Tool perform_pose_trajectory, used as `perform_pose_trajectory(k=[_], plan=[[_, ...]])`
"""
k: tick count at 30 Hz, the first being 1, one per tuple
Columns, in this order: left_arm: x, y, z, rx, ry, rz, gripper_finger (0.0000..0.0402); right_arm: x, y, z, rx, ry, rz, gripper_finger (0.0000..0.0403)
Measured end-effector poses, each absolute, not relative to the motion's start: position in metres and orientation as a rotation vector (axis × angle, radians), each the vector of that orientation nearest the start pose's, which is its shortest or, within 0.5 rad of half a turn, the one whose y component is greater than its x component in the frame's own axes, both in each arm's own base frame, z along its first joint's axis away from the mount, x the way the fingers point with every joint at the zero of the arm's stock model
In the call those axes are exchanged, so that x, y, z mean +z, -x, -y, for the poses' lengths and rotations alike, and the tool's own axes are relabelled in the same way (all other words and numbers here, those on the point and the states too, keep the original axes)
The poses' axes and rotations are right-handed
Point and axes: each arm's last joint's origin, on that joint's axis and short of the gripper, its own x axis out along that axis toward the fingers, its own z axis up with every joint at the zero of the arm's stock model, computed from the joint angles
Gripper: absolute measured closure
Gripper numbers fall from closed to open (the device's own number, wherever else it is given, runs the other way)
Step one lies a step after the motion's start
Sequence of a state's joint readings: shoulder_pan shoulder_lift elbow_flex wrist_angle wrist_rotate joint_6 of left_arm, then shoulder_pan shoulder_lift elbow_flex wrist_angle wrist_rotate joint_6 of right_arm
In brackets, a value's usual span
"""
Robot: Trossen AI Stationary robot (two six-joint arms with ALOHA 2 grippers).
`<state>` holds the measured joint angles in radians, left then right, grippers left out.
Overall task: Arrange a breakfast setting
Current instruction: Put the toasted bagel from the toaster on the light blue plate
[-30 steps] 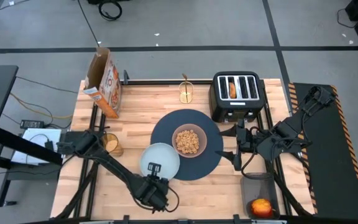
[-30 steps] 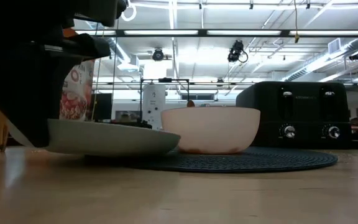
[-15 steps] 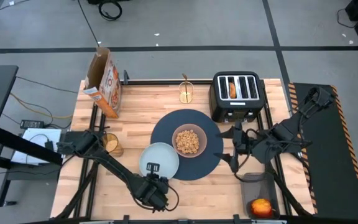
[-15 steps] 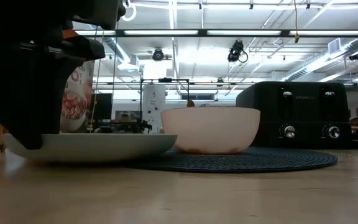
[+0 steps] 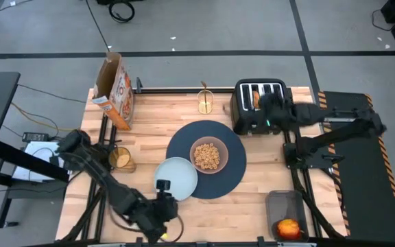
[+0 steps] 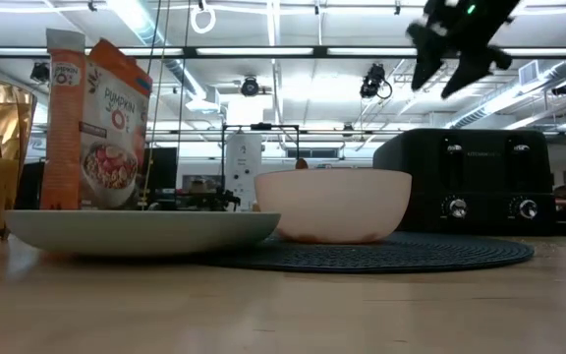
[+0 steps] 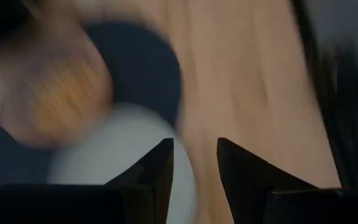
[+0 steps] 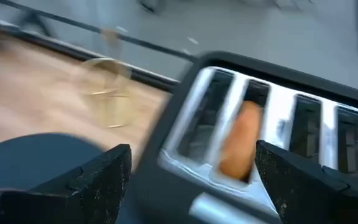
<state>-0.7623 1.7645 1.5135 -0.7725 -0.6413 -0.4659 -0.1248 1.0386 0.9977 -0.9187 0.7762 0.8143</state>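
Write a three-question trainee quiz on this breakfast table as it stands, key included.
1. True or false: the pale-blue plate lies wholly on the dark-blue placemat.
2. What sits in a slot of the black toaster? A) red apple B) toasted bread C) gold spoon
3. Fill in: the right gripper, open, hangs above the ____; the left gripper is raised clear of the plate.

Key
1. False: only its edge overlaps the placemat; the rest is on the bare table.
2. B: toasted bread; the red apple lies in a tray at the near right corner.
3. Toaster.
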Motion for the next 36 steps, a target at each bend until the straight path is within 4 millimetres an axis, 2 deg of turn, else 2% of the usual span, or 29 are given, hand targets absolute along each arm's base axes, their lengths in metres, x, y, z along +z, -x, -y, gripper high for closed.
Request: perform_pose_trajectory(k=[2, 4, 9, 15, 23, 28, 32, 34, 36], plan=[[0.298, -0.287, 0.246, 0.095, -0.234, -0.611, 0.0273, 0.305, -0.184, 0.065, -1.17, -0.414, -0.573, 0.0069], [0.309, -0.294, 0.246, 0.085, -0.231, -0.519, 0.0273, 0.3, -0.185, 0.084, -1.218, -0.438, -0.603, 0.0076], [0.316, -0.302, 0.244, 0.079, -0.228, -0.452, 0.0274, 0.287, -0.182, 0.108, -1.274, -0.52, -0.695, 0.0088], [0.313, -0.301, 0.244, 0.067, -0.248, -0.473, 0.0274, 0.274, -0.186, 0.12, -1.296, -0.607, -0.745, 0.0119], [0.313, -0.293, 0.254, 0.027, -0.198, -0.476, 0.0274, 0.265, -0.192, 0.133, -1.342, -0.674, -0.732, 0.0193], [0.307, -0.276, 0.266, -0.008, -0.232, -0.533, 0.0274, 0.269, -0.189, 0.131, -1.329, -0.664, -0.73, 0.0246], [0.302, -0.265, 0.27, 0.031, -0.164, -0.571, 0.0274, 0.274, -0.183, 0.127, -1.323, -0.64, -0.727, 0.0295], [0.302, -0.263, 0.271, 0.071, -0.157, -0.549, 0.027, 0.282, -0.178, 0.124, -1.316, -0.62, -0.717, 0.0316], [0.302, -0.26, 0.267, 0.118, -0.196, -0.55, 0.0261, 0.298, -0.175, 0.122, -1.297, -0.582, -0.668, 0.0325]])
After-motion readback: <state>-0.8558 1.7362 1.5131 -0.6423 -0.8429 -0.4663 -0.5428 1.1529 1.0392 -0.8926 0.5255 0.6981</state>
